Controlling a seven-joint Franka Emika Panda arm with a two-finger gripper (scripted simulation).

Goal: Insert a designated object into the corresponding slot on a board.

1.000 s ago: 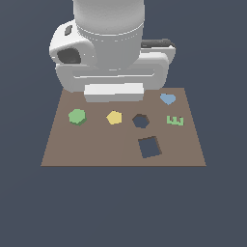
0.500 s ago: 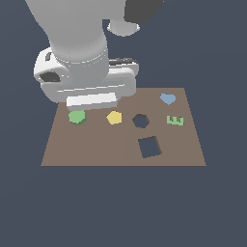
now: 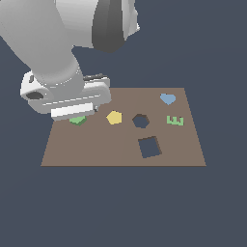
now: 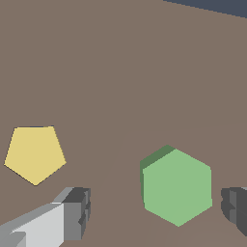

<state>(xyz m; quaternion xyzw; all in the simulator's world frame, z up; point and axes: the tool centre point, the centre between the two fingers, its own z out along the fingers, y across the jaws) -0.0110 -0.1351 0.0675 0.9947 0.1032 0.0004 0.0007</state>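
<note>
Having swung toward the board's (image 3: 120, 149) left edge, the tool (image 4: 157, 212) is being lowered wide open, empty, astride the hexagon (image 4: 177, 187), which is lying beside the yellow piece (image 4: 34, 153); grasping is not yet possible.

End effector (image 4: 157, 212) low, fingers spread wide

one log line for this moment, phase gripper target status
phase: approach | gripper: open, fingers on either side of green hexagonal block, no contact | target: hexagonal hole in board, empty | status: not grasped
</note>
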